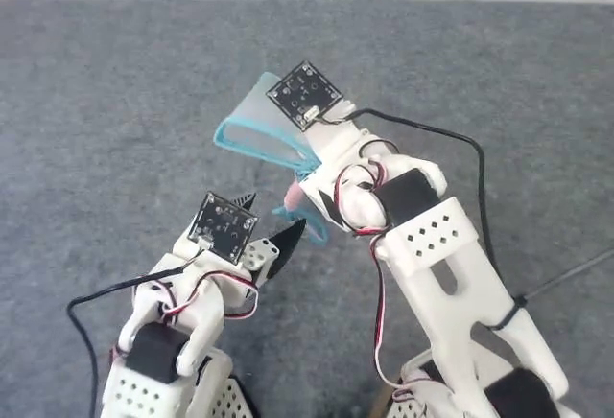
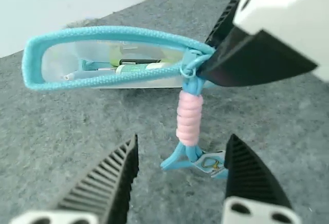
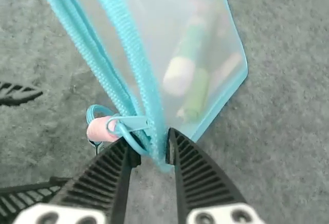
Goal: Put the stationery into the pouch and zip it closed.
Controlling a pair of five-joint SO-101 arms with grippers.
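pouch (image 3: pixel 205 54) | end clamped in right hand (image 3: pixel 154 143) | left hand (image 2: pixel 183 141) spread, near

Surface: we see a table (image 1: pixel 115 102) covered in grey felt.
On it: a black cable (image 1: pixel 566 277) trailing across one side.

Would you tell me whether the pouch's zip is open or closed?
Open. The pouch mouth gapes as a wide loop with pens visible inside, and the zip slider sits at the end the right gripper pinches.
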